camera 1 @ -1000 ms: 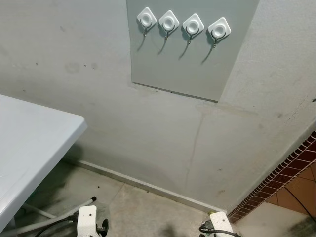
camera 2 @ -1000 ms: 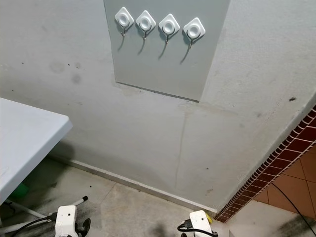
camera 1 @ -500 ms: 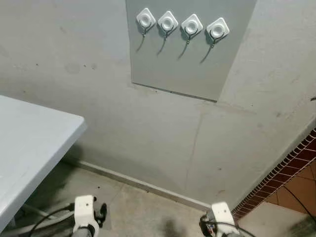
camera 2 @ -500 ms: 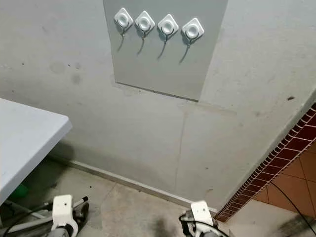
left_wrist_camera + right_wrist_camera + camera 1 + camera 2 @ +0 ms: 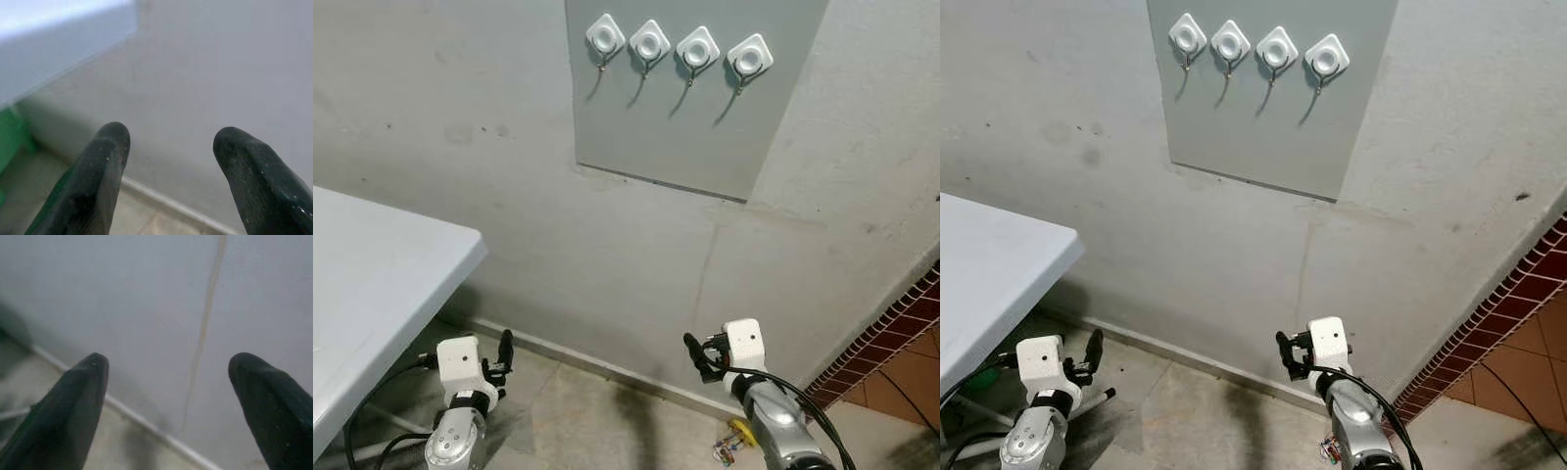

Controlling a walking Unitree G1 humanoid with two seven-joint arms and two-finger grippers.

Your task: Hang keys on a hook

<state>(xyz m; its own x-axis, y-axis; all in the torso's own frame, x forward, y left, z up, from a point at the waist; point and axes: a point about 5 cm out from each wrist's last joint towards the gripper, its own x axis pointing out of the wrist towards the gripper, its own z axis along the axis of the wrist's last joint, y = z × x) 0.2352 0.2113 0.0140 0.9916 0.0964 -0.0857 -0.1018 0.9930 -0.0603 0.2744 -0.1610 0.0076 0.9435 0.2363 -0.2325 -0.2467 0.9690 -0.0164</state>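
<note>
Four white diamond-shaped hooks sit in a row on a grey panel high on the wall, all bare. A small bunch of keys with a yellow tag shows low down beside my right forearm, seemingly on the floor. My left gripper is raised low on the left, pointing at the wall, and in the left wrist view it is open with nothing between its fingers. My right gripper is raised on the right, far below the hooks, and stands open and empty too.
A white table juts in from the left, its metal leg and a green object beneath it. A skirting line runs along the wall's foot. Red brick tiling borders the right side.
Both arms have risen from the bottom edge, so the grippers now point at the wall. The keys with the yellow tag have come into view by the right forearm.
</note>
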